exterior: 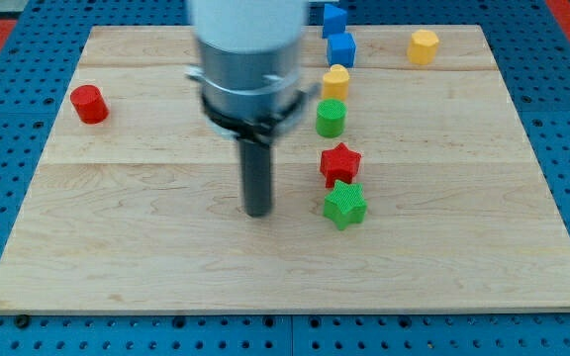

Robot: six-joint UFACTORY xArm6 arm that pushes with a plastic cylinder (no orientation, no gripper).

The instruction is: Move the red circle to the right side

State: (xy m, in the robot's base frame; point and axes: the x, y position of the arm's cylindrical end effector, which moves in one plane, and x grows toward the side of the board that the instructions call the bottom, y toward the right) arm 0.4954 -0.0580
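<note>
Tip (pixel 258 212): bare rod, no claw to open or close; frame centre, touching nothing.
Red circle (pixel 89 104): upper left, alone.
Approach: circle behind its left side, then push right, probably above the red star (pixel 340 162).

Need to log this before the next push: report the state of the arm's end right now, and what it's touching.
No gripper: my tip is a bare rod end on the board, holding nothing and touching no block; the red circle sits far off toward the view's left, the green star to its right.

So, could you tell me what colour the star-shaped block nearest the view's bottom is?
Green, clearest in the camera view.
</note>
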